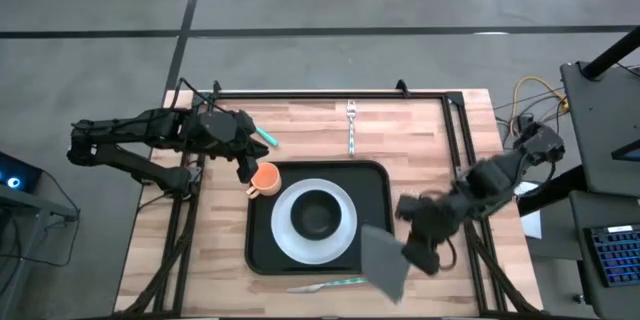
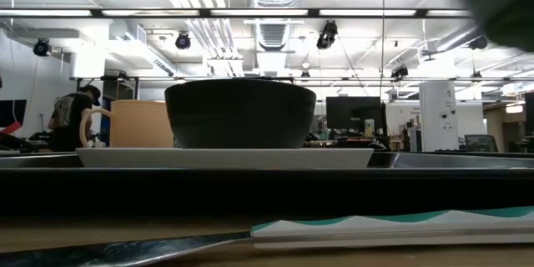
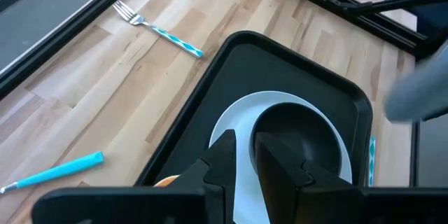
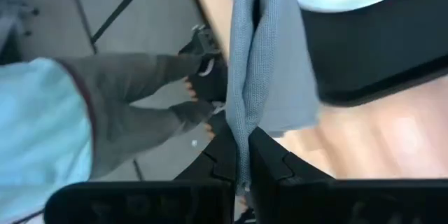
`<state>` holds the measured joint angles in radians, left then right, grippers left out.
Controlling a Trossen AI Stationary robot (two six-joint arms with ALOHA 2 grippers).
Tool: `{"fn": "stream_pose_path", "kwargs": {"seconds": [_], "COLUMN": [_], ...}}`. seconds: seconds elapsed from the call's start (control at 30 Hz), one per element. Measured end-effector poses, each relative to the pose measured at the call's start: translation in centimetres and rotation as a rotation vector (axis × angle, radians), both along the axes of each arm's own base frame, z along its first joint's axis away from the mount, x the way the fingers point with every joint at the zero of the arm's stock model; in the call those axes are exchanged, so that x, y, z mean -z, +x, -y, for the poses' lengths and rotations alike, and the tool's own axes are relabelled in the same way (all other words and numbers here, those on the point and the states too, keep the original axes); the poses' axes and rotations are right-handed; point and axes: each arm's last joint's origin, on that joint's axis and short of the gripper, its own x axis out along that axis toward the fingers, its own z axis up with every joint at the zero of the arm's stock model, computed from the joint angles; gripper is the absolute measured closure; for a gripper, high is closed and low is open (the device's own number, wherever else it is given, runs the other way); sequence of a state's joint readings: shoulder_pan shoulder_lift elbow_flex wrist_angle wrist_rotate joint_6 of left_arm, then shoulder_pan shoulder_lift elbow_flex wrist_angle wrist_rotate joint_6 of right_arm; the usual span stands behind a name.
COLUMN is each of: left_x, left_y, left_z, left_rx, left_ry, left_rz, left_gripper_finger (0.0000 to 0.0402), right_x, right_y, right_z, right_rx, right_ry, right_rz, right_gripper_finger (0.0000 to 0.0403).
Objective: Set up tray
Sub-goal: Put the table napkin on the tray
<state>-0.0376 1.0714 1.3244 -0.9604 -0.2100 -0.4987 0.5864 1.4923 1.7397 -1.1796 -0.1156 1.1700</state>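
The black tray (image 1: 372,185) lies mid-table and carries a white plate (image 1: 288,230) with a black bowl (image 1: 316,215) standing in it. An orange cup (image 1: 266,178) stands at the tray's far left corner. My left gripper (image 1: 245,167) is high above the table near the cup, fingers close together (image 3: 245,155); only a sliver of the cup (image 3: 166,180) shows beside them. My right gripper (image 1: 415,250) is over the tray's near right corner, shut on a grey napkin (image 1: 385,262). The low view shows bowl (image 2: 239,115), plate (image 2: 225,158) and tray rim (image 2: 250,185). My left gripper hangs well above the orange cup and does not touch it. My right gripper pinches the grey napkin between its two fingers at a bunched, folded part (image 4: 243,155), several layers. The napkin is lifted clear and hangs slack beyond the fingers over the tray's near right corner.
A fork (image 1: 352,126) lies on the wood beyond the tray, and a teal-handled utensil (image 1: 263,137) lies near my left gripper. A knife (image 1: 325,284) lies along the near edge. A person's legs and feet (image 4: 140,105) show beside the table in the right wrist view.
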Motion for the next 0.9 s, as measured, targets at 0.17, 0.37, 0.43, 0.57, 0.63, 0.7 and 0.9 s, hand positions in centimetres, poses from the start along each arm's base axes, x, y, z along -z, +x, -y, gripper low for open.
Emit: {"fn": "stream_pose_path", "kwargs": {"seconds": [0.17, 0.37, 0.43, 0.57, 0.63, 0.7, 0.9], "left_x": [0.0, 0.0, 0.0, 0.0, 0.0, 0.0, 0.0], "left_y": [0.0, 0.0, 0.0, 0.0, 0.0, 0.0, 0.0], "left_z": [0.0, 0.0, 0.0, 0.0, 0.1, 0.1, 0.1], "left_rx": [-0.007, -0.009, -0.009, -0.010, -0.006, 0.000, 0.001], "left_ry": [-0.009, -0.014, -0.014, -0.019, -0.039, -0.045, -0.046], "left_rz": [0.003, 0.004, 0.004, 0.005, 0.006, 0.006, 0.006], "left_gripper_finger": [0.0364, 0.0364, 0.0364, 0.0364, 0.0364, 0.0364, 0.0364], "right_x": [2.8, 5.5, 6.4, 7.8, 8.4, 9.1, 9.9], "right_y": [0.1, 0.7, 1.4, 2.8, 3.1, 3.1, 3.0], "right_z": [-3.5, -3.1, -2.8, -2.7, -2.4, -1.9, 1.4], "right_rx": [-0.037, -0.053, -0.088, -0.160, -0.178, -0.210, -0.213], "right_ry": [0.062, 0.008, 0.016, 0.087, 0.096, 0.088, 0.047], "right_rz": [-0.038, -0.071, -0.050, 0.058, 0.068, 0.056, 0.082], "right_gripper_finger": [0.0395, 0.0395, 0.0395, 0.0395, 0.0395, 0.0395, 0.0395]}}
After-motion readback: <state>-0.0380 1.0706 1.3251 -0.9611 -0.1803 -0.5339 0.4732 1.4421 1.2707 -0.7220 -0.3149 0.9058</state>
